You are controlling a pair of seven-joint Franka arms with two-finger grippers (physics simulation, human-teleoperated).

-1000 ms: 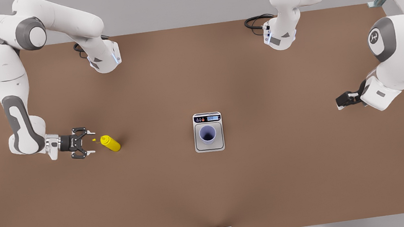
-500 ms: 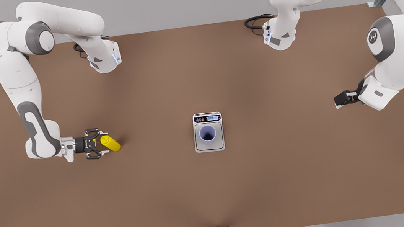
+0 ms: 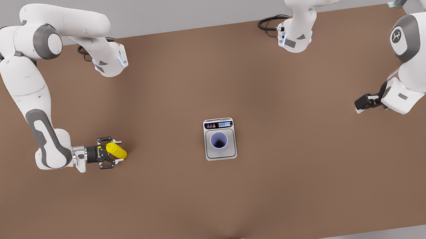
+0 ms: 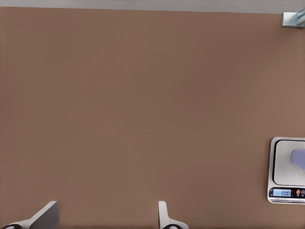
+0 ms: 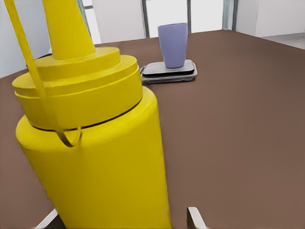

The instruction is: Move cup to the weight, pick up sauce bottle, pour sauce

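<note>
The right end effector (image 3: 110,152) is low over the counter (image 3: 223,199), on the front view's left. Its two fingers are apart, one on each side of the sauce bottle (image 5: 95,157). The right wrist view shows a little gap between one finger and the yellow side, so I think it is not squeezing yet. The bottle stands up straight with its thin nozzle pointing up, so its long way runs up and down. The end effector comes at it from the side, and the bottle sits right between the fingers. The next thing to do, I think, is to close them on the body.

Past the bottle, near the middle of the counter, is the weight (image 3: 221,153). The cup (image 3: 219,140) stands upright on its plate, so that part of the job looks done.

The left end effector (image 3: 361,103) waits on the front view's right, well apart from everything. Its fingers (image 4: 45,215) are apart and hold nothing. The right arm is much nearer to the bottle.

There is one bottle, one cup, one weight and two arms.
</note>
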